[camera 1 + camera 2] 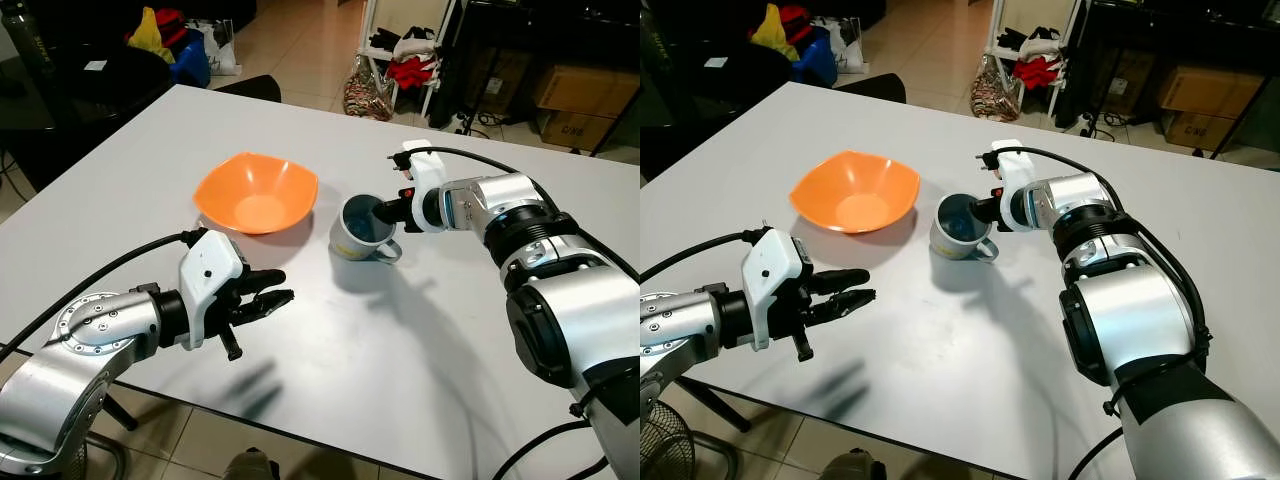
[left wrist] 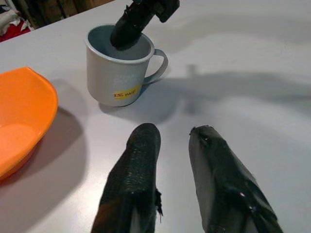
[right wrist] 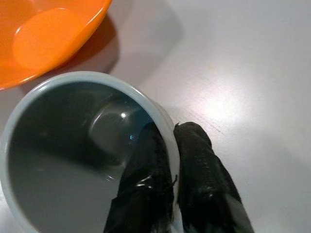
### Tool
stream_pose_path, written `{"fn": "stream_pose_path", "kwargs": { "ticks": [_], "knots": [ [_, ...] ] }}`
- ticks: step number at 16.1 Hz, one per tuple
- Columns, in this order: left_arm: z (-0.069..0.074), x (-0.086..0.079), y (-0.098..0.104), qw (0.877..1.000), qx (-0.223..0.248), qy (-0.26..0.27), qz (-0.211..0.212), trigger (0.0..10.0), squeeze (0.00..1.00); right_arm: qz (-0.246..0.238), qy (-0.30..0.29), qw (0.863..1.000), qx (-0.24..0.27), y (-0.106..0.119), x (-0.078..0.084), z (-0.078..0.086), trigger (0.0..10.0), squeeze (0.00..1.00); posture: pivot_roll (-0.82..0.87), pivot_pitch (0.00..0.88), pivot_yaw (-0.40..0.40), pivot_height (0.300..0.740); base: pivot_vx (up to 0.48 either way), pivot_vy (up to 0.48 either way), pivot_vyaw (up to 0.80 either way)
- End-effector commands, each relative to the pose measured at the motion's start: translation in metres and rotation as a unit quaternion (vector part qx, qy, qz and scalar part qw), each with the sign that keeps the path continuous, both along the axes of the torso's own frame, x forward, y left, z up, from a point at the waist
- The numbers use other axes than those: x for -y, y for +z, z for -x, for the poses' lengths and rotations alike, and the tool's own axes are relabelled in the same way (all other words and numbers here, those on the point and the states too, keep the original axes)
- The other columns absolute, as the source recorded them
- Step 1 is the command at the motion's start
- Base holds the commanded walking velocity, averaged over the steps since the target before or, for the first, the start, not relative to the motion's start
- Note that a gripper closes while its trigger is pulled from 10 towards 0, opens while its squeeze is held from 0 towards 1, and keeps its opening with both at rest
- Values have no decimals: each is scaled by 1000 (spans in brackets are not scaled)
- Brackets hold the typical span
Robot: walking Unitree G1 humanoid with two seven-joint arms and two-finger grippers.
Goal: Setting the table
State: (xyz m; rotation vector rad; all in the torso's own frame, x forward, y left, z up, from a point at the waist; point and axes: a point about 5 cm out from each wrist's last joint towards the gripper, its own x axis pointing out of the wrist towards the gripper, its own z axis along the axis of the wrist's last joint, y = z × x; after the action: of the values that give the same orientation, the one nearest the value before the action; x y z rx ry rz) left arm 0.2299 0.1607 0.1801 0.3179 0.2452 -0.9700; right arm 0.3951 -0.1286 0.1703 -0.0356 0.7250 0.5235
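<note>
My left gripper [image 1: 268,297] hovers well above the white table [image 1: 420,350] near its front edge, fingers parted by a narrow gap and holding nothing; in the left wrist view the two black fingertips [image 2: 141,145] point toward the mug with bare tabletop between them. The arm behind it reaches in from the lower left, its black cable trailing back off the table edge.

Moving right, I see the orange bowl [image 1: 256,191] sitting upright on the table, beyond the left gripper and well apart from it. It looks empty inside.

Just beside the bowl, on its right, stands the grey mug [image 1: 362,230], upright or nearly so, with its handle turned toward the front of the table and a small yellow label on its side. Its base rests on the table.

My right gripper [image 3: 170,138] is clamped on the mug's rim at the side away from the bowl: the right wrist view shows one finger inside the cup and the other outside, pinching the wall between them. The right arm stretches in from the right side of the table.
</note>
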Motion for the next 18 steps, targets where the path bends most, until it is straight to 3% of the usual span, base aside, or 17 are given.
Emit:
{"fn": "stream_pose_path", "kwargs": {
  "ticks": [1,9,12,13,14,15,16,18],
  "knots": [
    [2,2,2,1000,3,-8,-6,10000,0,-5,-9,1000,15,7,-1,-3,10000,859,229,0,-39,727,0,0,0],
    [-2,-2,1,1000,7,-2,-16,10000,0,-33,-17,998,47,22,5,-9,10000,890,230,0,-36,727,0,0,0],
    [-1,-7,10,1000,18,14,8,10000,0,-70,11,995,75,51,14,-12,10000,780,231,0,-40,727,0,0,0],
    [0,-9,12,999,20,21,23,10000,0,-96,15,987,132,68,20,-14,10000,0,223,0,-35,727,0,0,0],
    [0,-8,13,999,21,24,32,10000,0,-111,13,973,200,80,24,-13,10000,0,219,0,-33,727,0,0,0],
    [0,-8,13,999,21,23,34,10000,0,-114,11,967,226,84,26,-11,10000,0,219,0,-33,727,0,0,0],
    [2,0,11,999,17,21,47,10000,0,-115,13,951,286,85,27,5,10000,0,204,0,-22,727,0,0,0],
    [4,7,10,997,18,33,64,10000,0,-125,6,935,331,76,24,34,10000,0,190,0,-12,727,0,0,0]
  ]
}}
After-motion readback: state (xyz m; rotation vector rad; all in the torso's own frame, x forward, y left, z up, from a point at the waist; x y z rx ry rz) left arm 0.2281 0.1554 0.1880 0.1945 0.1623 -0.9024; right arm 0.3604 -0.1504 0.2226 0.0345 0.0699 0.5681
